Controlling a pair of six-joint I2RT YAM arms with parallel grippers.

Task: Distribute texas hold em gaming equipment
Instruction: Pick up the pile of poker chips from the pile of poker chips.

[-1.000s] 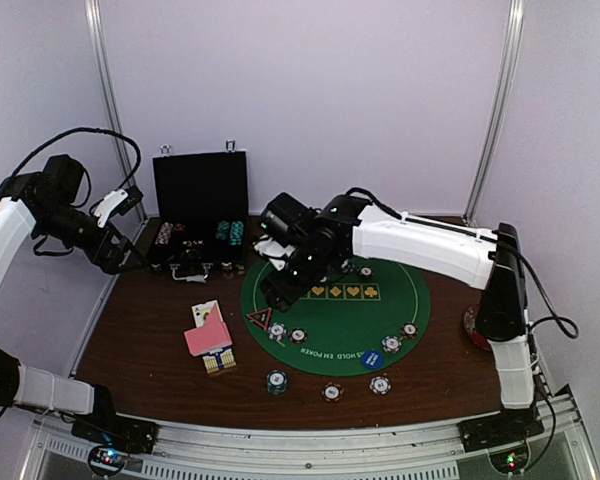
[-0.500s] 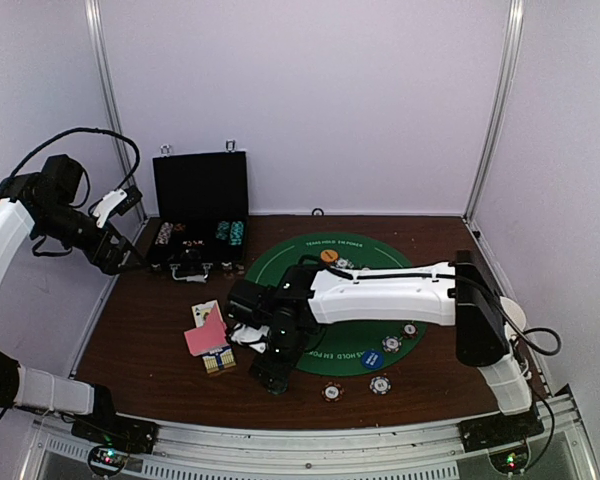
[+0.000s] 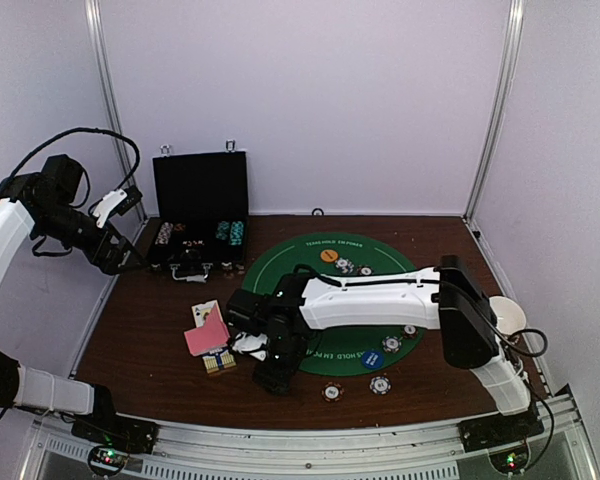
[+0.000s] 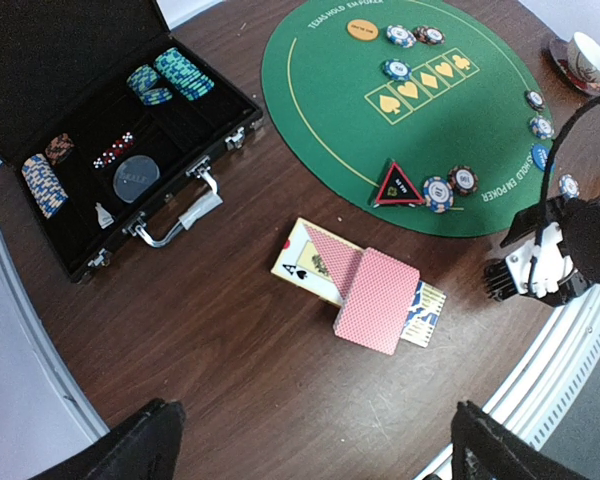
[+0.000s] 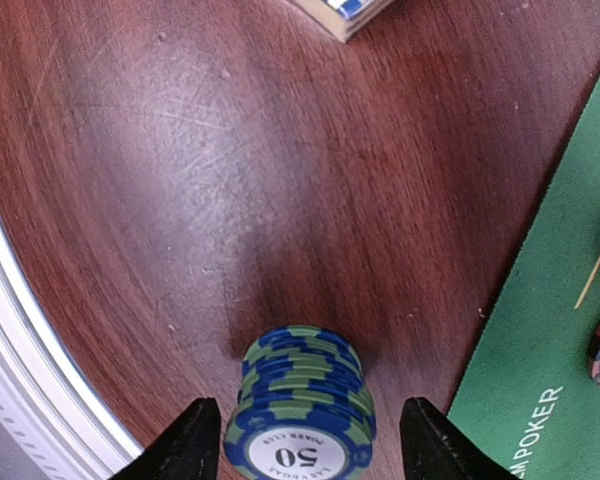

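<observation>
Right wrist view: right claw [image 5: 310, 432] stands with fingers apart astride a stack of blue-and-green poker chips [image 5: 302, 395], a sliver of wood showing on one side; contact cannot be confirmed. Stack sits on bare bench [image 5: 130, 150] near its near edge, just off the green felt mat [image 5: 550, 350]. Above the bench's left side the left claw [image 4: 315, 445] hangs fully apart, empty. Left of the mat lie pink-backed playing cards [image 4: 375, 298]. Pale walls [image 3: 310, 100] enclose the bench.

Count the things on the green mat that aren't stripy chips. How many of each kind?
Orange round button: 1
Blue round button: 1
Black-and-red triangle: 1
Total: 3
</observation>
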